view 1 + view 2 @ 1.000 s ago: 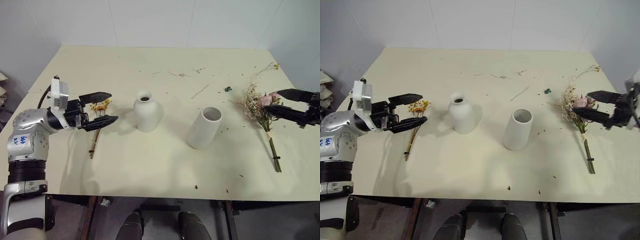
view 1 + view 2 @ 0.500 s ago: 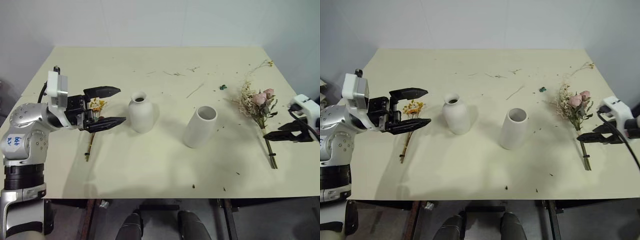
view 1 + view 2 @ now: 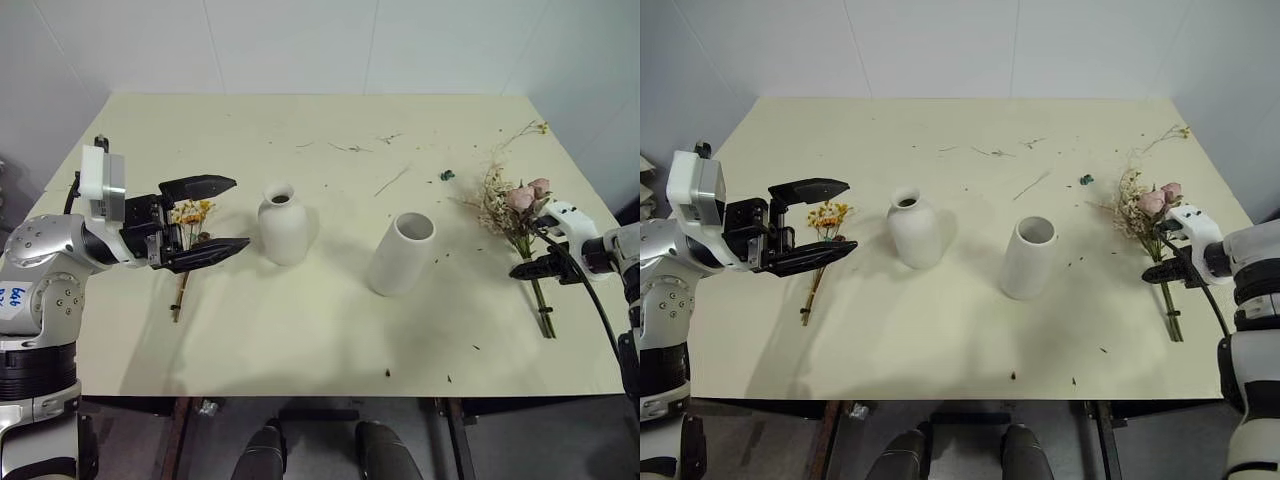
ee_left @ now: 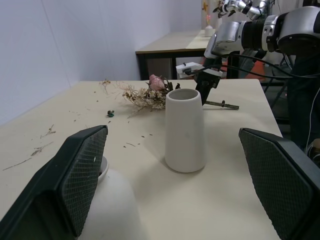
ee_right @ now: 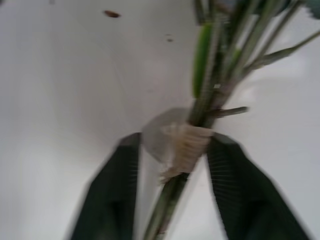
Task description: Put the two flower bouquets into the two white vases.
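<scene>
While L waits, R has dropped onto the rose bunch stems.
L gripper (image 3: pixel 213 217) jaws wide, empty, above yellow-orange bunch (image 3: pixel 190 243) flat on table (image 3: pixel 300 330); round vase (image 3: pixel 282 226) and cylinder vase (image 3: pixel 403 253) both empty. R gripper (image 3: pixel 532 268), up by the blooms 1s ago, now low at rose bunch (image 3: pixel 519 217) stem tie, fingers narrowing round it, gap still visible. Pickup likely starting; contact unclear, wrist view blurred.

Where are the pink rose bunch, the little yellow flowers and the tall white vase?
pink rose bunch (image 3: pixel 528 196): left eye view, rose heads.
little yellow flowers (image 3: pixel 193 211): left eye view, blossoms.
tall white vase (image 3: pixel 402 262): left eye view, side wall.
</scene>
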`<control>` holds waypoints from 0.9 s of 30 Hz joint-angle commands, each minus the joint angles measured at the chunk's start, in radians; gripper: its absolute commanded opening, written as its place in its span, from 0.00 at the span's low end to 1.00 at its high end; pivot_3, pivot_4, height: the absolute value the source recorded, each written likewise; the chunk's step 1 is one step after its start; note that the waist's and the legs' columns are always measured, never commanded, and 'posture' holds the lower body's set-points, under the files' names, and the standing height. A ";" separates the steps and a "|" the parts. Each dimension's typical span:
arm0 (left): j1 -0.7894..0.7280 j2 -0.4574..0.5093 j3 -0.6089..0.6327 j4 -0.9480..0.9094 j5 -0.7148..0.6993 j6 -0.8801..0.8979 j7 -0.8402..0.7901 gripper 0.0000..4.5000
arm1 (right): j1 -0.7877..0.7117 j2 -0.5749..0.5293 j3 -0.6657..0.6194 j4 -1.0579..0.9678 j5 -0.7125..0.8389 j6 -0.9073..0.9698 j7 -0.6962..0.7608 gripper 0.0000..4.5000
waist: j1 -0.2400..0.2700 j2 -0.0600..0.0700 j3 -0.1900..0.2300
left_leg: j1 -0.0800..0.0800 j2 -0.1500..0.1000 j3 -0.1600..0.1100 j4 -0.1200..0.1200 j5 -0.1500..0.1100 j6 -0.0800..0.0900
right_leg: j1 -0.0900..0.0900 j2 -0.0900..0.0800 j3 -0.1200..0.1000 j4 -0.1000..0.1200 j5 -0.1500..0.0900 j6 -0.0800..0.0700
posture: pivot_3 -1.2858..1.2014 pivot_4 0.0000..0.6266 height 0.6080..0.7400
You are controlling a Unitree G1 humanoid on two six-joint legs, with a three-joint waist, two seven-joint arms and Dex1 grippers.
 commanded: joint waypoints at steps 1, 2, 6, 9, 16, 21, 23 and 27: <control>-0.027 0.012 0.011 -0.009 -0.011 -0.019 -0.005 1.00 | -0.030 -0.016 -0.052 0.011 0.008 -0.011 0.012 0.10 | 0.000 0.000 0.000 | 0.000 0.000 0.000 0.000 0.000 0.000 | 0.000 0.000 0.000 0.000 0.000 0.000 | 0.52 0.24 1.00; -0.034 0.010 0.007 -0.002 -0.009 -0.022 -0.008 1.00 | -0.034 -0.021 -0.069 0.007 0.016 -0.003 0.007 0.03 | 0.000 0.000 0.000 | 0.000 0.000 0.000 0.000 0.000 0.000 | 0.000 0.000 0.000 0.000 0.000 0.000 | 0.52 0.24 1.00; -0.064 0.007 -0.015 0.038 0.002 -0.031 -0.033 1.00 | -0.027 -0.040 -0.161 -0.037 0.065 0.001 -0.021 0.00 | 0.000 0.000 0.000 | 0.000 0.000 0.000 0.000 0.000 0.000 | 0.000 0.000 0.000 0.000 0.000 0.000 | 0.52 0.24 1.00; -0.095 -0.001 -0.037 0.079 0.014 -0.043 -0.049 1.00 | 0.021 -0.051 -0.304 -0.157 0.158 -0.018 -0.051 0.00 | -0.001 0.000 0.000 | 0.000 0.000 0.000 0.000 0.000 0.000 | 0.000 0.000 0.000 0.000 0.000 0.000 | 0.52 0.24 1.00; -0.147 -0.044 -0.091 0.177 0.055 -0.091 -0.072 1.00 | 0.248 0.167 -0.755 -0.843 0.490 -0.067 -0.285 0.00 | -0.002 0.001 0.000 | 0.000 0.002 0.000 0.001 0.000 0.000 | 0.000 0.002 0.000 0.002 0.000 0.000 | 0.52 0.24 1.00; -0.171 -0.067 -0.130 0.235 0.089 -0.121 -0.100 1.00 | 0.256 0.352 -0.846 -1.149 0.727 -0.045 -0.429 0.00 | 0.001 0.001 0.000 | 0.001 0.002 -0.001 0.002 0.000 -0.001 | 0.000 0.003 0.000 0.006 0.000 0.000 | 0.52 0.24 1.00; -0.163 -0.077 -0.148 0.242 0.107 -0.131 -0.101 1.00 | 0.256 0.395 -0.836 -1.219 0.822 -0.010 -0.465 0.00 | 0.005 0.001 0.000 | 0.001 0.002 -0.001 0.003 0.000 -0.001 | 0.000 0.002 0.000 0.006 0.000 0.000 | 0.52 0.24 1.00; -0.179 -0.096 -0.153 0.264 0.123 -0.139 -0.086 1.00 | 0.306 0.416 -0.785 -1.314 0.929 0.028 -0.483 0.00 | 0.014 0.001 0.000 | 0.001 0.002 -0.002 0.004 0.001 0.000 | 0.000 0.002 0.000 0.008 0.000 0.000 | 0.52 0.24 1.00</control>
